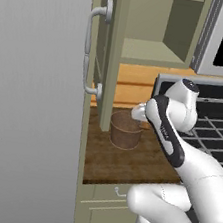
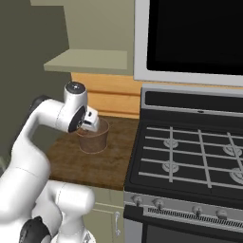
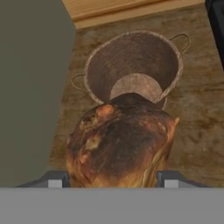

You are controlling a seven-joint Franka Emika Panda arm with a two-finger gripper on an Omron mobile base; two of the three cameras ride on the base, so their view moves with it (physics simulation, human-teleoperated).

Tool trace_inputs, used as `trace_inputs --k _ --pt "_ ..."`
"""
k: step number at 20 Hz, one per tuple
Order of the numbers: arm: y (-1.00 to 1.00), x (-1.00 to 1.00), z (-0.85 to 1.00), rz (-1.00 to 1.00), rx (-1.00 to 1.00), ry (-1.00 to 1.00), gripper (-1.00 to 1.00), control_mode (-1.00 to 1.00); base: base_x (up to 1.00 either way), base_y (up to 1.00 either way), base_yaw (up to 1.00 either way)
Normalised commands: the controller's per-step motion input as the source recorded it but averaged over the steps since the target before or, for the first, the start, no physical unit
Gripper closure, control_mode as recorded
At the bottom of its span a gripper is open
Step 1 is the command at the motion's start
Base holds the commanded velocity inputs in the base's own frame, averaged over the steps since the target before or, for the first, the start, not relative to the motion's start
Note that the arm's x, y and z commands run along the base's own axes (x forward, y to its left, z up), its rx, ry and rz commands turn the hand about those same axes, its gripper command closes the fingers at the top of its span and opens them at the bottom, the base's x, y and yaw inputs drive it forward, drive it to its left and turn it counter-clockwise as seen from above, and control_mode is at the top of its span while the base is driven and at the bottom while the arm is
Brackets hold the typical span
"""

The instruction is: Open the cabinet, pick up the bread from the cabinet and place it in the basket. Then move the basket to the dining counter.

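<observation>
Dark brown crusty bread (image 3: 120, 142) pinched between fingers (image 3: 168, 178), above round woven brown basket (image 3: 133, 65), empty inside

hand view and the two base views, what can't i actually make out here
- Gripper fingertips: hand view, cut off at the bottom and covered by the bread.
- Bread: base views, hidden behind the arm's wrist.
- Basket floor: hand view, partly covered by the bread.
- Cabinet upper shelves: cut off by the top edge.

Flat, even rendered light with no glare; faint soft shade lies beside the basket (image 1: 126, 131); textures look coarse and slightly blurred.
</observation>
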Motion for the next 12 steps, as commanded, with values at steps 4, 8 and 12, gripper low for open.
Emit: trace_inputs --k 4,8,12 --pt "0.03 0.49 -0.27 0.0 -0.02 0.0 1.0 -1.0 0.0 0.0 0.0" --pt "0.0 0.55 -0.24 0.0 -0.03 0.0 1.0 -1.0 0.0 0.0 0.0" --pt "0.0 0.7 -0.22 0.0 -0.05 0.02 1.0 -1.0 0.0 0.0 0.0"
